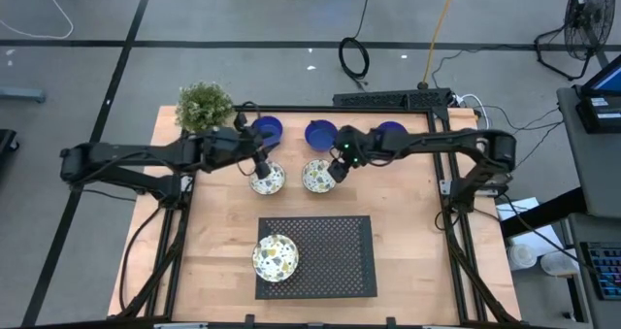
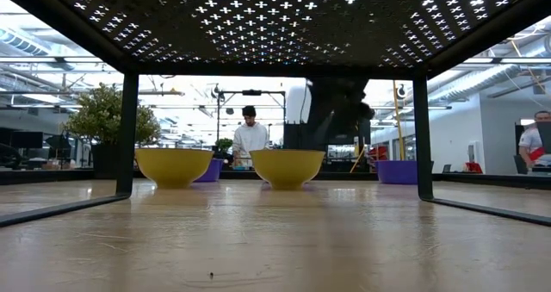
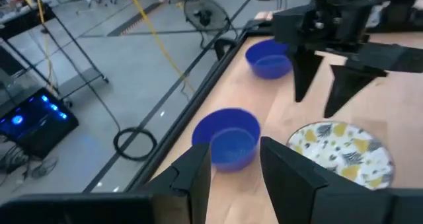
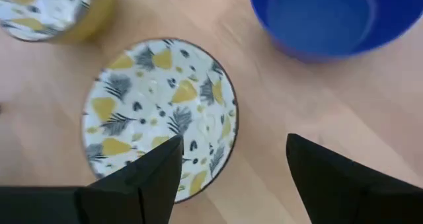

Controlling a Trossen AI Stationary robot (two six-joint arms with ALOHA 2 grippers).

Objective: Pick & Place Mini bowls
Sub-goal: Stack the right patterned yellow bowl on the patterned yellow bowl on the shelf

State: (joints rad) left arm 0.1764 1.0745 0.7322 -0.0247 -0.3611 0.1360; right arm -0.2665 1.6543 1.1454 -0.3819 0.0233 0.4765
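Bowls are sitting all over my counter (image 1: 408, 232), and every one I can see into is empty. Three blue bowls are lined up along the far edge: the left blue bowl (image 1: 267, 128), the middle blue bowl (image 1: 319, 134) and the right blue bowl (image 1: 391, 132). Just in front of them, two patterned bowls are sitting side by side, the left patterned bowl (image 1: 267, 180) and the right patterned bowl (image 1: 317, 177). They are close but not touching. A third patterned bowl (image 1: 275, 257) is resting on the left side of the black mat (image 1: 335, 261). A green plant (image 1: 204, 106) is standing at the far left corner.

I am seeing both arms reaching in toward the middle. My left gripper (image 1: 260, 166) is held high, pointing mostly sideways, with its fingers apart and nothing between them. My right gripper (image 4: 231, 168) is pointing down over the right patterned bowl, with its fingers wide apart. One finger is over the bowl and the other is outside its rim, over bare wood.
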